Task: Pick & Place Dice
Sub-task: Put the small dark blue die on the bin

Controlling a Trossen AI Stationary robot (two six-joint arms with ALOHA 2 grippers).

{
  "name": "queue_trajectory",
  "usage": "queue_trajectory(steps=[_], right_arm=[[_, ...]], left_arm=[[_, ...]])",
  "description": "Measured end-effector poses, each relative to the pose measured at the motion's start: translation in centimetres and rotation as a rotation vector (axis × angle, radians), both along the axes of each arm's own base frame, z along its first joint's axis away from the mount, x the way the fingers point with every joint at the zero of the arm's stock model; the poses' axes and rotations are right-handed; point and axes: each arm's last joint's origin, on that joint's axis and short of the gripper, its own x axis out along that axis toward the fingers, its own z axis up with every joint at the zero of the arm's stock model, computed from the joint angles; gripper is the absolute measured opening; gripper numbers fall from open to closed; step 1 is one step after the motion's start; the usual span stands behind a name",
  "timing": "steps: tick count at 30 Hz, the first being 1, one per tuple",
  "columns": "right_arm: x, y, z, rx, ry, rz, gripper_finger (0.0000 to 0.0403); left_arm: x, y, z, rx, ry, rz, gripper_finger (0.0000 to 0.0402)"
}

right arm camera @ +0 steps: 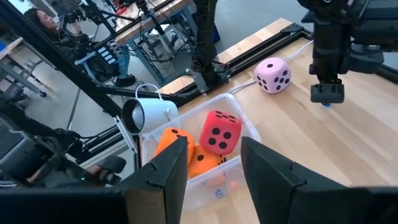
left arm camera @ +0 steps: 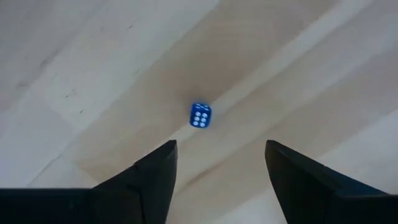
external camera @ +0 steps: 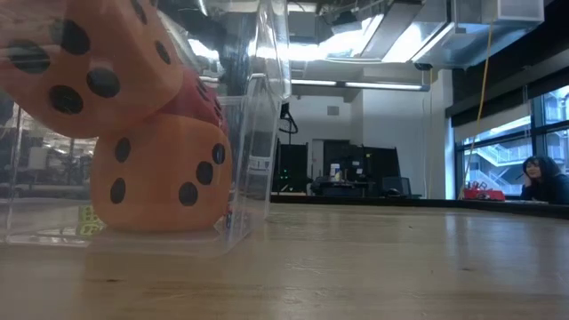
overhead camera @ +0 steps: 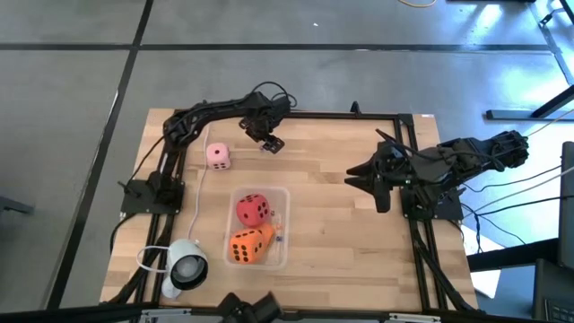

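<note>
1. Two dark arms work over the wooden table (overhead camera: 341, 215); the left gripper (overhead camera: 270, 142) hangs at about 12 o'clock of the table, its claw spread apart, and the right gripper (overhead camera: 363, 176) waits at about 3 o'clock, its fingers apart too
2. A clear bin (overhead camera: 282, 235) near 6 o'clock holds the red die (overhead camera: 253, 209) and two orange dice (overhead camera: 247, 246); only the low view shows the orange ones stacked
3. The pink die (overhead camera: 218, 156) sits on bare wood at 9 o'clock of the left gripper, apart from it
4. A tiny blue die (left arm camera: 199, 115), six up, lies beneath the left gripper; the left wrist view shows it plainly, the high view does not
</note>
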Motion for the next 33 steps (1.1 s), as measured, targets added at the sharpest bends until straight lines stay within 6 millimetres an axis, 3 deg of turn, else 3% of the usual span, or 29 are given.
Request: queue_trajectory(steps=[17,27,33], right_arm=[[0.0,0.0,0.0,0.002,-0.001,-0.001,0.0148],[0.1,0.0,0.1,0.011,-0.015,-0.001,0.0148],[0.1,0.0,0.2,0.014,-0.022,-0.001,0.0148]], left_arm=[[0.5,1.4,-3.6,-0.035,0.043,0.054,0.0251],[1.0,1.7,-3.9,-0.058,-0.023,0.059,0.0249],[0.6,1.5,-3.9,-0.079,0.009,0.030,0.0221]])
